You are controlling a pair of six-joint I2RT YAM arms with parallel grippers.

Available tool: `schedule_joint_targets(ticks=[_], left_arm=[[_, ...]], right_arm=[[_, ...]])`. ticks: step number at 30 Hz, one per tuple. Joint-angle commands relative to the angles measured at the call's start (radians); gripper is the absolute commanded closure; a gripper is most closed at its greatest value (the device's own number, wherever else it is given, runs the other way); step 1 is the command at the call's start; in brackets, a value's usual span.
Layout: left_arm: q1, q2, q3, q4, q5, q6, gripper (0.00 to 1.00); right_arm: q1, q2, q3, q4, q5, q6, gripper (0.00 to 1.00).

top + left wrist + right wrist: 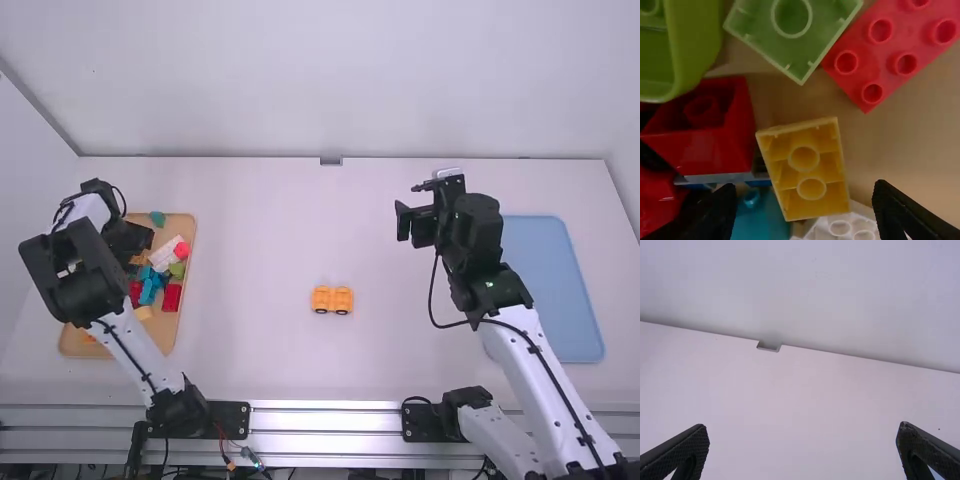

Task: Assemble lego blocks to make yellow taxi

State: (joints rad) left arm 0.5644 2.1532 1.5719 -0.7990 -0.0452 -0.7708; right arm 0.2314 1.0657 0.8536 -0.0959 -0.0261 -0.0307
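1. Bricks [705,145] crowd my yellow block [840,186] in the tray [170,325]; left gripper [128,238] above, jaws apart.
2. My yellow wheeled piece [332,299] sits mid-table; right gripper [414,207], jaws apart.

On the tan tray [184,310], the left side is masked by the left arm [75,270], pieces beneath unreadable! In the left wrist view, on that tray, the studded red brick [895,45] and lime-green piece [695,50] are cut off, and the teal brick [760,215] is partly hidden. Well right of the tan tray, the blue tray [555,290] is partly covered by the right arm [475,250].
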Motion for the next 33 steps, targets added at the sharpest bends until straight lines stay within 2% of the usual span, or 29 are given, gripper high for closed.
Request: schedule_joint_targets(ticks=[1, 7, 13, 33], left_arm=[[-0.009, 0.002, 0.002, -0.003, 0.005, -0.017, 0.29], [-0.007, 0.003, -0.001, 0.01, 0.003, -0.026, 0.35], [-0.014, 0.006, -0.031, 0.053, 0.003, -0.026, 0.35], [-0.013, 0.008, -0.085, 0.177, -0.021, 0.121, 0.41]], right_arm=[[0.023, -0.014, 0.028, 0.002, -0.003, -0.013, 0.01], [0.068, -0.014, 0.028, 0.006, 0.028, -0.074, 0.01], [0.103, -0.014, 0.028, 0.006, 0.079, -0.076, 0.01], [0.101, -0.014, 0.028, 0.006, 0.079, -0.075, 0.01]])
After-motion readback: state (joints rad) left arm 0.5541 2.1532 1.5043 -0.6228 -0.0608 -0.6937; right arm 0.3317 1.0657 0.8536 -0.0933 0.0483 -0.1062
